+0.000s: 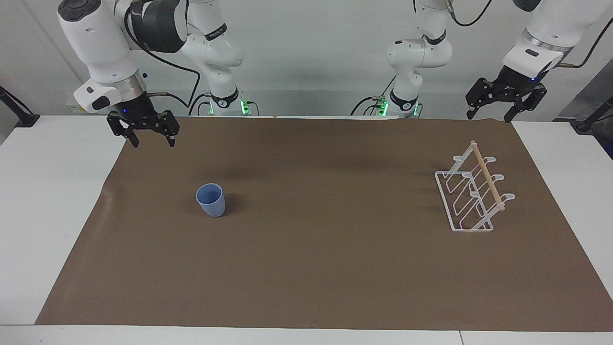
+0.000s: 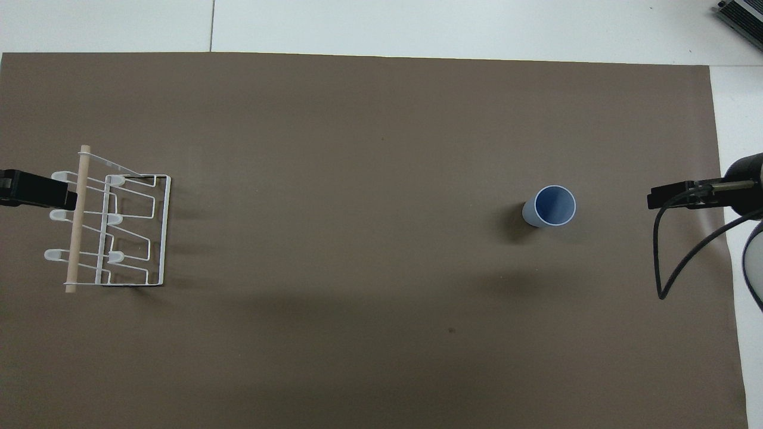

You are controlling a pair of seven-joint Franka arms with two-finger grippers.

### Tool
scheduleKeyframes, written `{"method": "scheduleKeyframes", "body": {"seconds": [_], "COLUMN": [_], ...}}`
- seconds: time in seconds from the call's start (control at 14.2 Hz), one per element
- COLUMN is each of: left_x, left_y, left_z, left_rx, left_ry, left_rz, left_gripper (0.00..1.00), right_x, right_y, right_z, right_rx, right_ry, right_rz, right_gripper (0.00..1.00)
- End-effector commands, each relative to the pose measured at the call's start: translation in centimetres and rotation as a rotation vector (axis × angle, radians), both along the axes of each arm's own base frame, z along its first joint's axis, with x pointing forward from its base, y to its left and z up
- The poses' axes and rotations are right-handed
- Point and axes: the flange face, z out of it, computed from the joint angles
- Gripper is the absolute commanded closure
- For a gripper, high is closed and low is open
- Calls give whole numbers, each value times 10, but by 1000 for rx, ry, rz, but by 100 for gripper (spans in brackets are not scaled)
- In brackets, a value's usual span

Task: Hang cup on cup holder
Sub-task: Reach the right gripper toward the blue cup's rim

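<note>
1. The cup [image 1: 210,200] stands upright, mouth up, on the brown paper [image 1: 316,268] toward the right arm's end of the table, nothing touching it.
2. The cup holder [image 1: 471,194] sits toward the left arm's end, well apart from the cup (its wooden dowel [image 1: 487,175] runs along the top), with no cup on its prongs.
3. The right gripper [image 1: 150,140] hangs over the paper's edge, jaws spread wide and empty.
4. The left gripper [image 1: 490,116] hangs over the paper's edge near the holder, likewise wide open, holding nothing.
</note>
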Motion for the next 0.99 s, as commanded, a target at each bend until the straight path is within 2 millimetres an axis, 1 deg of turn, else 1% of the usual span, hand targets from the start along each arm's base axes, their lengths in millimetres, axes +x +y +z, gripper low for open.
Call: {"method": "scheduleKeyframes", "body": {"seconds": [0.0, 0.21, 0.35, 0.42, 0.57, 0.64, 0.78, 0.85, 0.92], "left_x": [-5, -7, -7, -9, -11, -11, -11, -11, -11], "left_y": [4, 2, 2, 2, 3, 4, 6, 6, 6], "left_z": [2, 2, 0, 0, -3, -3, -3, -3, -2], "left_rx": [-12, 2, 16, 24, 26, 26, 50, 58, 58], "left_ry": [21, 31, 35, 30, 36, 36, 30, 29, 29], "left_rz": [-7, -10, -9, -9, -7, -6, -7, -8, -9], "left_gripper": [0, 0, 0, 0, 0, 0, 0, 0, 0], "right_x": [-4, -3, -3, 1, 8, 13, 27, 33, 36], "right_y": [-2, -3, 4, 4, 3, 4, 18, 21, 34], "right_z": [5, 5, -4, -13, -46, -67, -103, -119, -131], "right_rx": [-7, -7, -6, -5, -3, 0, 15, 23, 28], "right_ry": [5, -9, 1, -8, -39, -44, -45, -33, -25], "right_rz": [-32, -23, -19, -19, -19, -17, -23, -52, -52], "right_gripper": [0, 0, 0, 0, 0, 0, 0, 0, 0]}}
